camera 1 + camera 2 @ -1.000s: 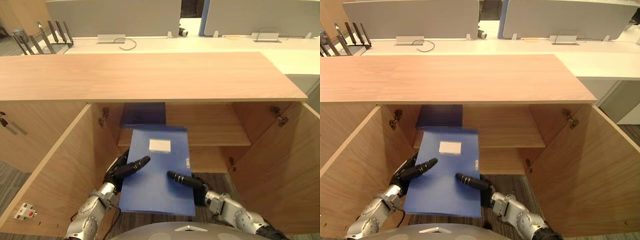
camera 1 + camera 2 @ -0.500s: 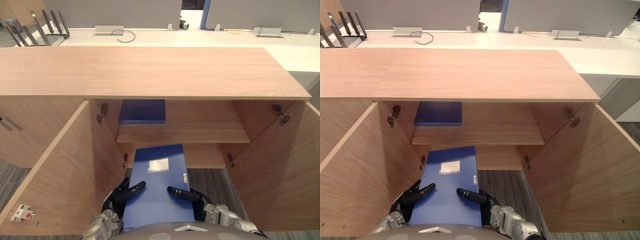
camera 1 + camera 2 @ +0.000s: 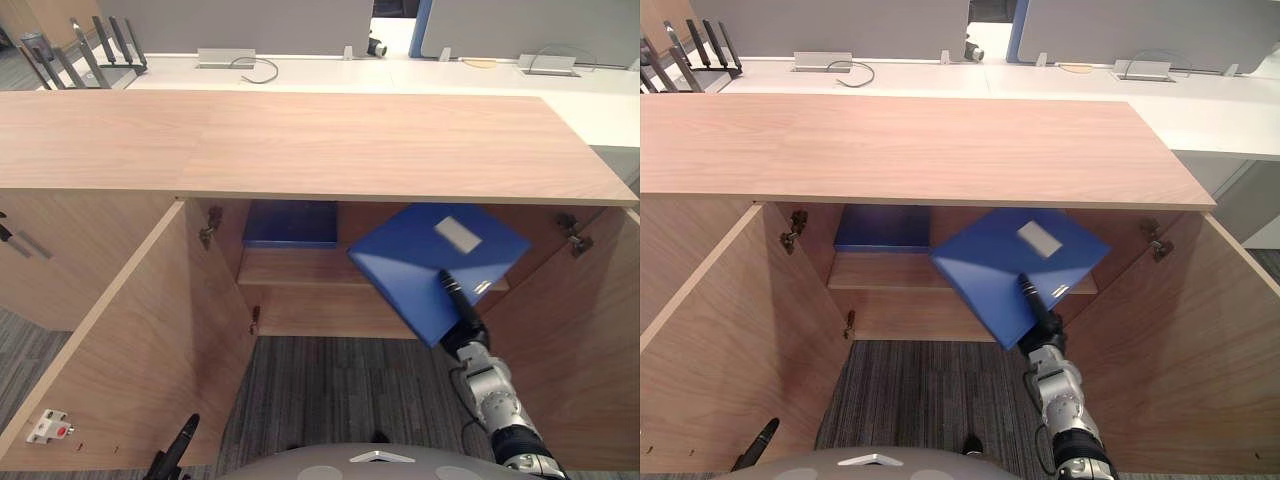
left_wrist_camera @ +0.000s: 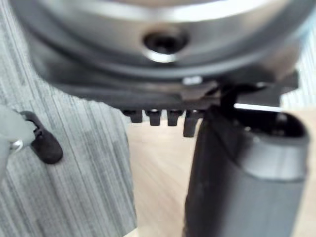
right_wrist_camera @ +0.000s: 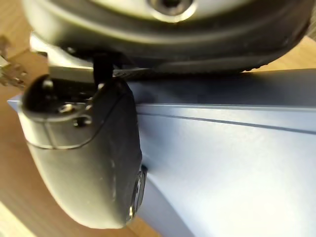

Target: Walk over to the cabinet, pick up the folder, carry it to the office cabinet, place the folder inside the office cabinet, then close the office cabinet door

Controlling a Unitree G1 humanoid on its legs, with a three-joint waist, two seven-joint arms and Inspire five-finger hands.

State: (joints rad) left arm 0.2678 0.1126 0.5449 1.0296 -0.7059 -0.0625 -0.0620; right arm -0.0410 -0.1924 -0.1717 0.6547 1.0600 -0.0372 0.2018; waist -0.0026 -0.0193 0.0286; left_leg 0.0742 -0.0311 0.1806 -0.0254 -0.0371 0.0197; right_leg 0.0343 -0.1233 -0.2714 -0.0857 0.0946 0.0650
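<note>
A blue folder point(image 3: 420, 255) with a white label hangs tilted in front of the open office cabinet point(image 3: 300, 140), at the right half of its opening, over the front edge of the inner shelf point(image 3: 290, 268). My right hand point(image 3: 462, 312) is shut on the folder's near corner, with the thumb point(image 5: 84, 163) lying on the cover. A second blue folder point(image 3: 290, 222) lies flat at the back left of the shelf. My left hand point(image 3: 180, 447) hangs low at the left over the carpet, open and holding nothing, close to the left door point(image 3: 120, 340).
Both cabinet doors stand wide open; the right door point(image 3: 585, 370) is just beside my right arm. A white tag point(image 3: 45, 425) sits low on the left door. Behind the cabinet runs a white desk point(image 3: 300, 75) with grey dividers and a file rack point(image 3: 90, 45).
The folder was held flat and low by both hands; now the right hand alone has it, raised and swung right to shelf height. The left hand has let go and dropped to the lower left.
</note>
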